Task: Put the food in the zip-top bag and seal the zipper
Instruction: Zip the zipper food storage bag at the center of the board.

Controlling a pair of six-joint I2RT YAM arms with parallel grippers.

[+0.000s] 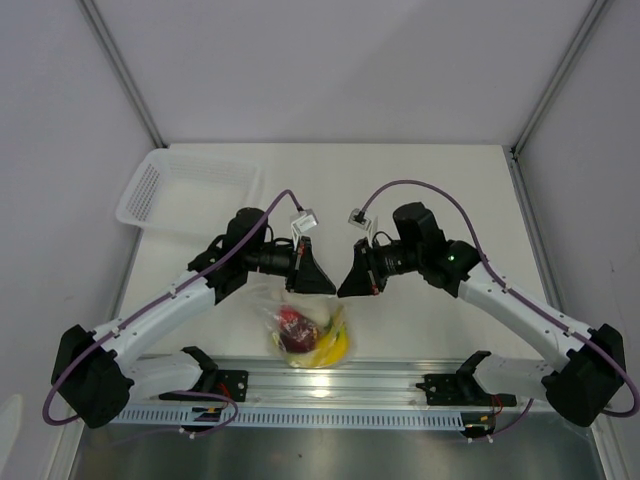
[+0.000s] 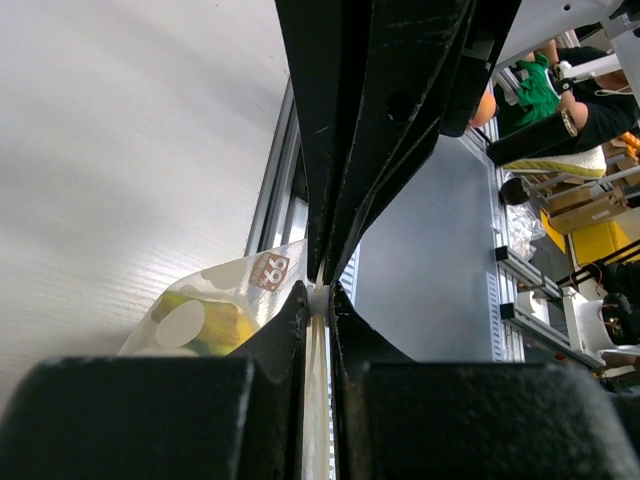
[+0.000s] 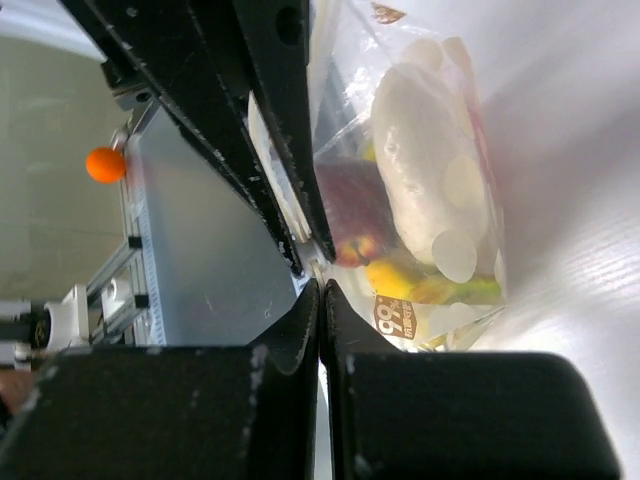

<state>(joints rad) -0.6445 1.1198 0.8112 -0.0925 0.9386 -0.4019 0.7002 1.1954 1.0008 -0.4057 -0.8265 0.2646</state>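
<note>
Top external view: a clear, crinkly plastic zip-top bag [image 1: 300, 318] is seen at lower centre of the frame. It hangs from the grippers over the white table [image 1: 440, 190] just above the grey metal rail [image 1: 330, 385] that carries the arm bases. Inside the bag a yellow toy banana bunch [image 1: 335, 346] and a dark purple-red round fruit [image 1: 293, 328] are seen side by side. The left gripper [image 1: 326, 286] and the right gripper [image 1: 347, 289] are positioned tip to tip over the bag's upper edge, with the two black wedges almost touching. A white mesh basket [image 1: 185, 190] is set at upper left, well apart from the bag.

In the left wrist view the left gripper's fingers are pressed together on the zipper [image 2: 318, 350]. The thin clear strip is visible between the pads, and the bag is seen to the lower left of the tips. In the right wrist view the right gripper's fingers are likewise closed, with the same clear edge caught at their tips just beside those of the other gripper. The bag fills the upper right of that frame, and a white radish [image 3: 420, 150] is seen inside it against the purple-red fruit and the banana.
</note>
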